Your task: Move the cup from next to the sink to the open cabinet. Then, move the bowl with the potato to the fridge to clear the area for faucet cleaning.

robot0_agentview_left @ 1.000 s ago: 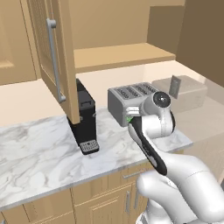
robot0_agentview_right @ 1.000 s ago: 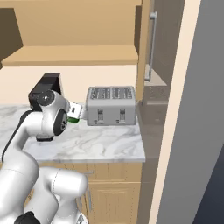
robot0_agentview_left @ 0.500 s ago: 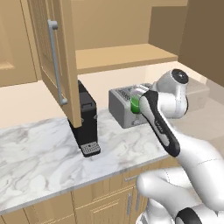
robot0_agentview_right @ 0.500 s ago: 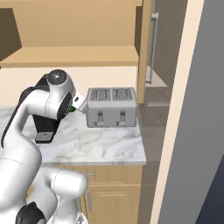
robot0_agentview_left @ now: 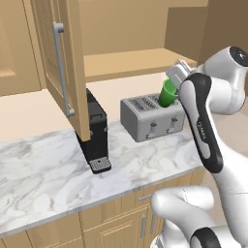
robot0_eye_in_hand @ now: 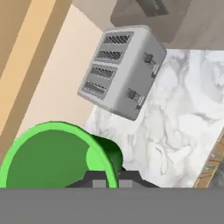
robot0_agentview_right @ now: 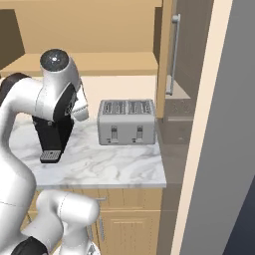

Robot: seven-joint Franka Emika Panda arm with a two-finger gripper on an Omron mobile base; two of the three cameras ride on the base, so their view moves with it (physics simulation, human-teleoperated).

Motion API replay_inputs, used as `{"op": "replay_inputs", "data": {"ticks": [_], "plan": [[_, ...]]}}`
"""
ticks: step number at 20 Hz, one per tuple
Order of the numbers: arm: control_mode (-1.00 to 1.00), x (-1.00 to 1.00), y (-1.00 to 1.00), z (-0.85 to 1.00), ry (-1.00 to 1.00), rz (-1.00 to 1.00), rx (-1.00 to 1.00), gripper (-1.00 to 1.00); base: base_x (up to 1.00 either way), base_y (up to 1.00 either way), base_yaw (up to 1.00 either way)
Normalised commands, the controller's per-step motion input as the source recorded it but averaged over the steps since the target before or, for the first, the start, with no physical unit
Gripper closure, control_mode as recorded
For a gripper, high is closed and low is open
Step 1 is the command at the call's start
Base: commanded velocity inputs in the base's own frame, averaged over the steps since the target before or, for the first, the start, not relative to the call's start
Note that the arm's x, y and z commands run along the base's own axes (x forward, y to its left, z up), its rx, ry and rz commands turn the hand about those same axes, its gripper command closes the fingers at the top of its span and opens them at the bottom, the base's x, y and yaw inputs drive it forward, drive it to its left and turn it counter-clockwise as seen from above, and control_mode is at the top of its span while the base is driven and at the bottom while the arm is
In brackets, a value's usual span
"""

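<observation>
Over the last second I swung the arm up from low over the counter (robot0_agentview_left: 43, 184), so the claw (robot0_agentview_left: 175, 83), pinching the green cup (robot0_agentview_left: 168, 93), hung in the air to the left of the toaster (robot0_agentview_left: 151, 116), closer to the open cabinet (robot0_agentview_left: 128, 62).

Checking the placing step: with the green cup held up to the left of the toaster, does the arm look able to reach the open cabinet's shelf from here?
Probably yes. The gripper holds the cup up to the left of the toaster, the cabinet shelf lies bare behind it, and the door is swung wide to the side, out of the path.
</observation>
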Motion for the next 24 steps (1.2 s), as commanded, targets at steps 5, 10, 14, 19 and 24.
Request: {"op": "replay_inputs", "data": {"ticks": [5,10,14,19,24], "plan": [[-1.0,-0.28,0.0,0.59,0.0,-0.52,0.31,1.0,0.0,0.0,0.0],[-1.0,0.0,-0.02,0.01,-0.01,-0.08,0.16,1.0,0.0,0.0,0.0],[-1.0,-0.16,-0.14,0.55,-0.27,0.12,0.06,1.0,0.0,0.0,0.0],[-1.0,-0.01,0.08,0.68,-0.11,0.35,0.02,1.0,0.0,0.0,0.0],[-1.0,0.06,0.5,0.01,0.0,0.26,-0.04,1.0,0.0,0.0,0.0]]}}
